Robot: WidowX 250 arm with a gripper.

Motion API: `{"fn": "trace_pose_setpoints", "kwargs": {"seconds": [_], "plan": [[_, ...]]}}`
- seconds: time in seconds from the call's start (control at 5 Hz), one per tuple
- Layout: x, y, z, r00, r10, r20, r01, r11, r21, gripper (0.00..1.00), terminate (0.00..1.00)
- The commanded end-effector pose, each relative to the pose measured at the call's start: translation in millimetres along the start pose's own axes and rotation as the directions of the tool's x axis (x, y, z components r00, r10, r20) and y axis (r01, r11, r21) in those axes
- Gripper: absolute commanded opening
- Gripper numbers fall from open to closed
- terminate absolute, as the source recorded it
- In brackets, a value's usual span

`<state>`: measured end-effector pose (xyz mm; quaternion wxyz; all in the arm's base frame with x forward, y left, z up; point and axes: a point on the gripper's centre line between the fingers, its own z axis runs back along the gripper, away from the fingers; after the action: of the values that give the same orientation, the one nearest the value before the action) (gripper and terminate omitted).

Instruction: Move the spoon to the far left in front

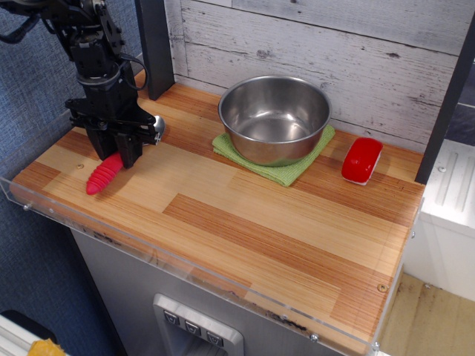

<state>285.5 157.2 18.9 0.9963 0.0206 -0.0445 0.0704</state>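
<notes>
The spoon has a ribbed bright-red handle that points to the front left, and its silver bowl shows behind the gripper. My black gripper stands over the spoon's middle at the left end of the wooden counter and is shut on it. The handle tip is close to the counter, near the front left corner. Whether the spoon rests on the wood cannot be told.
A steel bowl sits on a green cloth at the back middle. A small glossy red block lies to its right. A clear plastic lip runs along the front edge. A dark post stands behind the gripper.
</notes>
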Motion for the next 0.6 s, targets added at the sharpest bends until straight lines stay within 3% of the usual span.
{"fn": "trace_pose_setpoints", "kwargs": {"seconds": [0.0, 0.2, 0.4], "plan": [[4.6, -1.1, 13.0, 0.997, -0.069, 0.045, 0.069, 0.998, 0.002, 0.00, 0.00], [6.7, -1.5, 7.2, 0.996, -0.082, 0.029, 0.082, 0.997, -0.007, 0.00, 0.00], [7.1, -2.1, 5.2, 0.996, -0.083, 0.019, 0.083, 0.996, -0.022, 1.00, 0.00]]}}
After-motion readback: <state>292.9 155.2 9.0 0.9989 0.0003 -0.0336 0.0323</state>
